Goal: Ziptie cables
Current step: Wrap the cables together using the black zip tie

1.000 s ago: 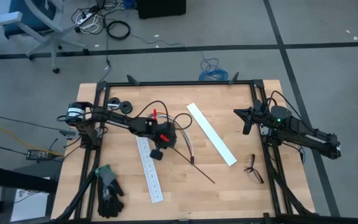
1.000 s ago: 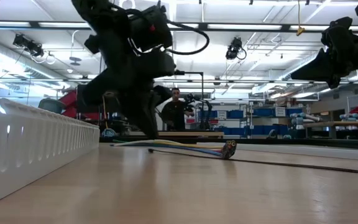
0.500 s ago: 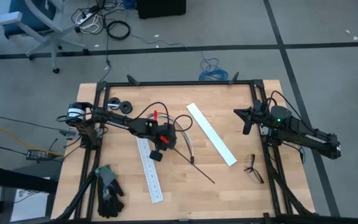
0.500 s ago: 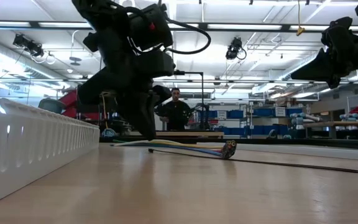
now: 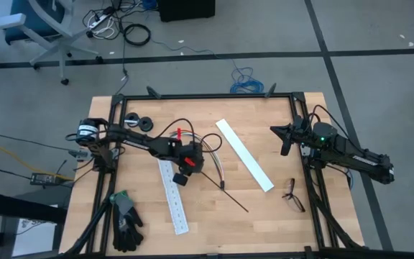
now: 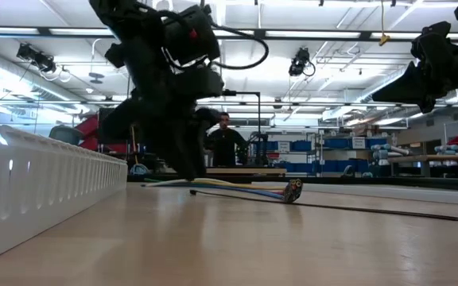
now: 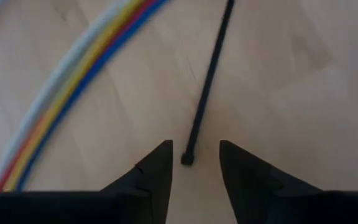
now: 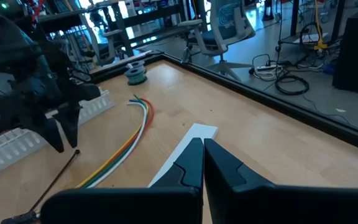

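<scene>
On the desk (image 5: 279,208) lie two white strips, a slotted one (image 5: 173,196) beside the left gripper (image 5: 190,170) and a plain one (image 5: 244,154) further toward the right arm. There is one bundle of cables (image 5: 214,152), one black ziptie (image 5: 225,191), one pair of spectacles (image 5: 292,195), one pair of gloves (image 5: 126,221) and two dark round rolls (image 5: 139,122).

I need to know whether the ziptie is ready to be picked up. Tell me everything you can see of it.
The ziptie is a thin, straight black plastic strip lying flat on the wooden table, crossing the end of the cables. Its small square head lies in the gap of the left gripper, whose open fingers flank it without gripping.
</scene>
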`<state>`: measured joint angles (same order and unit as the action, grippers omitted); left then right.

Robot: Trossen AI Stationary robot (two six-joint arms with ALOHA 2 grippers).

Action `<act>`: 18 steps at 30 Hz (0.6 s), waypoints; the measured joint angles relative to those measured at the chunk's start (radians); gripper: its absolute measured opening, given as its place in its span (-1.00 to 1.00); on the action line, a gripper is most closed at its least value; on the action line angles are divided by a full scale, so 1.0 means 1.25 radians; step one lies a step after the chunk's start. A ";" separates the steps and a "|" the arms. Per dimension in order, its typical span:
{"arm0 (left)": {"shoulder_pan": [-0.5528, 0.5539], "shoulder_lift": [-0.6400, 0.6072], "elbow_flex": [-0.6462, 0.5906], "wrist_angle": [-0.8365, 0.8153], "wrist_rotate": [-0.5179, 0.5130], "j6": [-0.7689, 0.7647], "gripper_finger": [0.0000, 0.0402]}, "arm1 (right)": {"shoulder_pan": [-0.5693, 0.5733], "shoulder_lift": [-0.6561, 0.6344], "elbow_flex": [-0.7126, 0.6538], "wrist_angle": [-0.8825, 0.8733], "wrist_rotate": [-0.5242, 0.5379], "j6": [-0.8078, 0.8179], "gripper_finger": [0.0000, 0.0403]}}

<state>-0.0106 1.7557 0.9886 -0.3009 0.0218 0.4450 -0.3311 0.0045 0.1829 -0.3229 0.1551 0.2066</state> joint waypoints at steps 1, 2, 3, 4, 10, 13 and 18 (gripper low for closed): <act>0.002 0.003 -0.007 0.003 0.000 0.001 -0.29 | 0.000 0.000 0.000 0.000 0.000 0.000 -0.98; 0.005 0.009 -0.013 0.008 0.000 0.001 -0.29 | 0.000 0.000 0.000 0.000 0.000 0.000 -0.98; 0.008 0.011 -0.019 0.015 0.000 0.002 -0.30 | 0.000 0.000 0.000 0.000 0.000 0.000 -0.98; 0.011 0.013 -0.025 0.020 0.003 0.002 -0.32 | 0.000 0.000 0.000 0.000 0.000 0.000 -0.98; 0.027 0.022 -0.035 0.076 0.014 -0.003 -0.39 | 0.000 0.000 0.000 0.009 0.000 0.000 -0.98; 0.035 0.027 -0.035 0.090 0.015 -0.003 -0.42 | 0.000 0.000 0.000 0.013 0.000 0.000 -0.98; 0.042 0.043 -0.032 0.080 0.038 -0.004 -0.55 | 0.000 0.000 0.000 0.023 0.000 0.000 -0.98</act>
<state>0.0419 1.8098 0.9486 -0.2013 0.0698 0.4405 -0.3309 0.0051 0.1829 -0.2945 0.1551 0.2066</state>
